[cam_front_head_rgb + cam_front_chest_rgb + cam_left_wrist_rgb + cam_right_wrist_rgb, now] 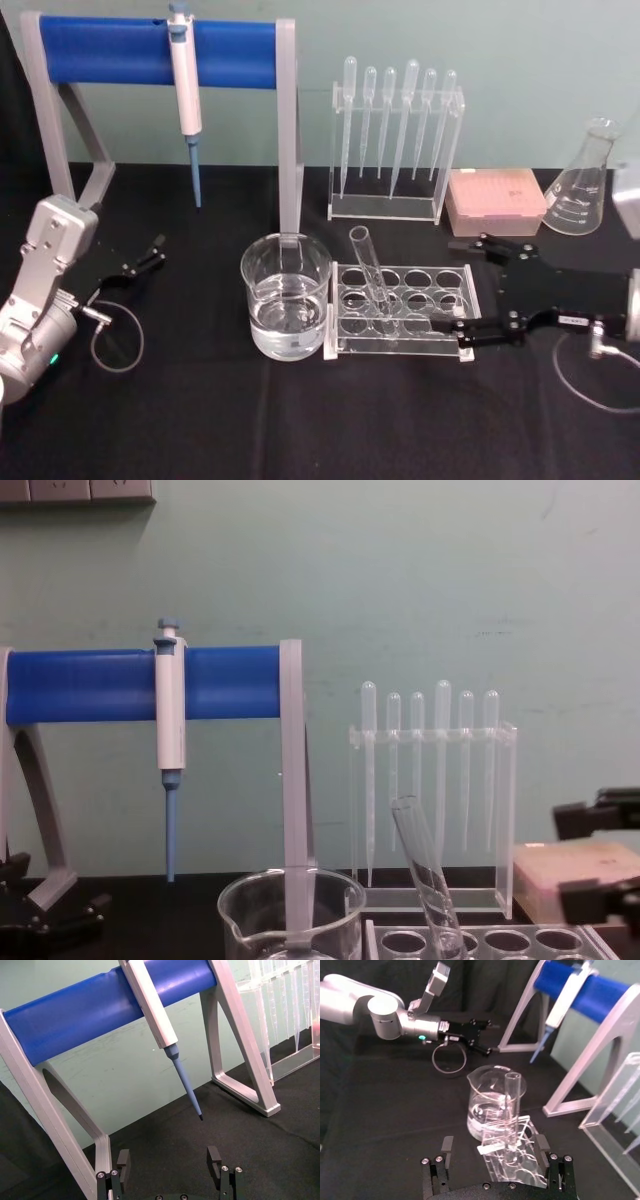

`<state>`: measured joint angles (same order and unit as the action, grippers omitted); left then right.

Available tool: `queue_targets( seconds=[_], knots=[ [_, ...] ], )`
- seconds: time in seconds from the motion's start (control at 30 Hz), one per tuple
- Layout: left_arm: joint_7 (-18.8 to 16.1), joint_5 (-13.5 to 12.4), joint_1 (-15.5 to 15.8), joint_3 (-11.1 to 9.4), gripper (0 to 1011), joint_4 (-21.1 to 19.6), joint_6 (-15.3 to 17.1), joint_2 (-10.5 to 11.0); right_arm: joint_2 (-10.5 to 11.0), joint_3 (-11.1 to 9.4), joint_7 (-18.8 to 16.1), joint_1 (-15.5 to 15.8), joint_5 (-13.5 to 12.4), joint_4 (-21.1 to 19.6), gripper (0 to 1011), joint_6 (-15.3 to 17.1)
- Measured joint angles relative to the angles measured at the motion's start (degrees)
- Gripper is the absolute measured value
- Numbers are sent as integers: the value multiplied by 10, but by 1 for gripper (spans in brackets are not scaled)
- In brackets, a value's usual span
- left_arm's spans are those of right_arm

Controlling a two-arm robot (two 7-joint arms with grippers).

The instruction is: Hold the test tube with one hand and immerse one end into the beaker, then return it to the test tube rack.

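Lab bench, judging by the glassware. Just ahead of the right gripper (458, 292), a clear rack (400, 342) is holding a tilted test tube (370, 268). A beaker (286, 295) with clear liquid is sitting right past the rack, on the side away from the gripper. On the gripper's wall side, a pink tip box (495, 200) is sitting near it, with a glass flask (583, 185) and a stand of droppers (395, 140) flanking the box. Farther off, a pipette (185, 75) is hanging from a blue-barred stand (110, 50). Black cloth (200, 420) is covering the table.
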<state>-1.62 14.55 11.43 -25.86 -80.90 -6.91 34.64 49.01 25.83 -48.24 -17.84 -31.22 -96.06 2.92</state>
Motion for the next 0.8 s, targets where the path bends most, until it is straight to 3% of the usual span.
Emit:
queue_targets(
  seconds=[0.33, 0.8],
  knots=[
    [0, 0, 0, 0, 1000, 0, 0, 0, -47, 58, -8, -73, 16, 41, 1003, 60],
    [0, 0, 0, 0, 1000, 0, 0, 0, -96, 107, 9, -132, 30, 92, 1003, 84]
  ],
)
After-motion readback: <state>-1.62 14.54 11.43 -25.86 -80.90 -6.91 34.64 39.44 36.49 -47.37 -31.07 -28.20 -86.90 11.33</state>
